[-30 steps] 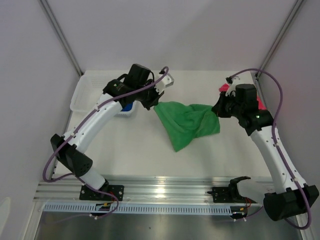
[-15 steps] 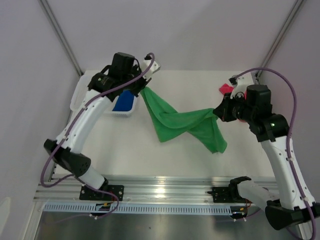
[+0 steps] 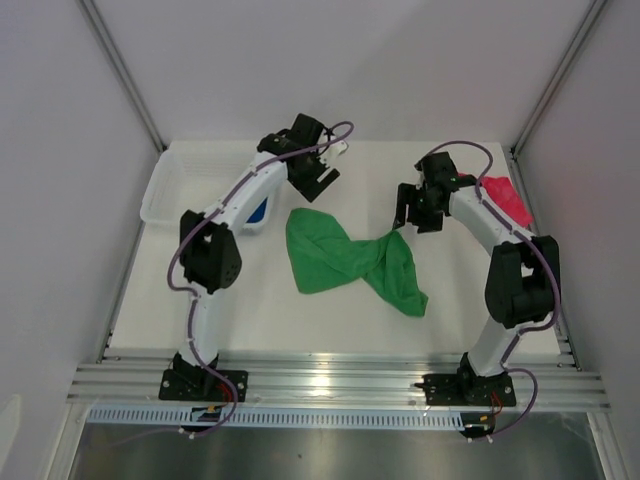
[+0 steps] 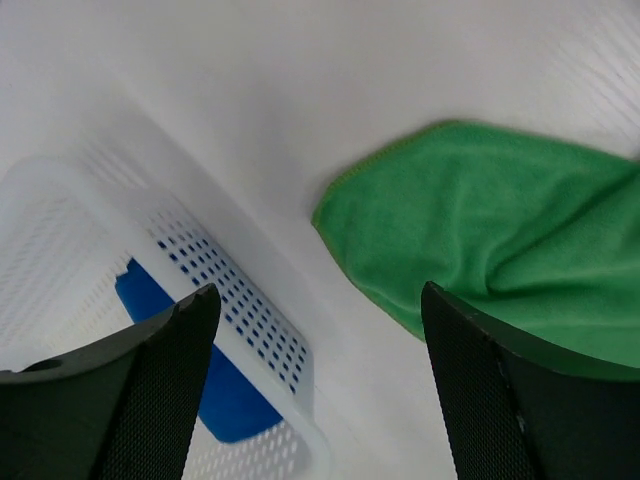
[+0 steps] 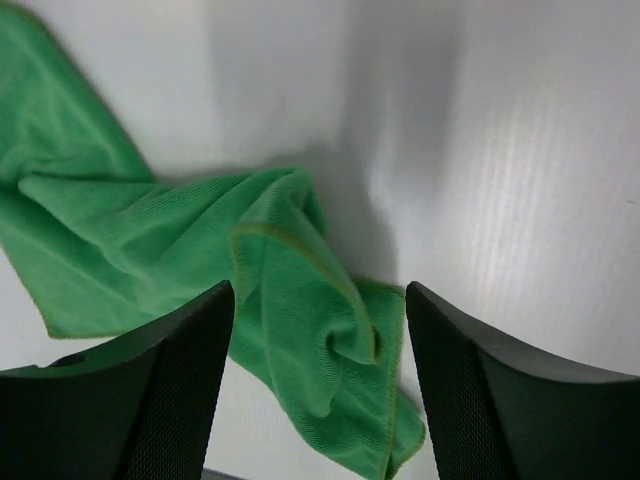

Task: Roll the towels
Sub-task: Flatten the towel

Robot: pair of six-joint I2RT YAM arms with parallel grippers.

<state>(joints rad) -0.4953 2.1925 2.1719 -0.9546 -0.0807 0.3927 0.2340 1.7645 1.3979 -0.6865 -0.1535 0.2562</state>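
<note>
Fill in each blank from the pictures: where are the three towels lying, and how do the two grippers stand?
The green towel lies twisted on the ___.
The blue towel sits inside the white mesh ___.
The left gripper and right gripper are both ___, holding nothing.
Of the two grippers, the pink-red towel lies nearer the ___ one.
Missing words: table; basket; open; right.

Three towels [image 3: 345,262], one basket [image 3: 160,192], two arms [image 3: 238,198]

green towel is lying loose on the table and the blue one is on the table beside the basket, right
No: the blue towel is inside the basket, seen in the left wrist view. The green towel does lie loose on the table.
</note>
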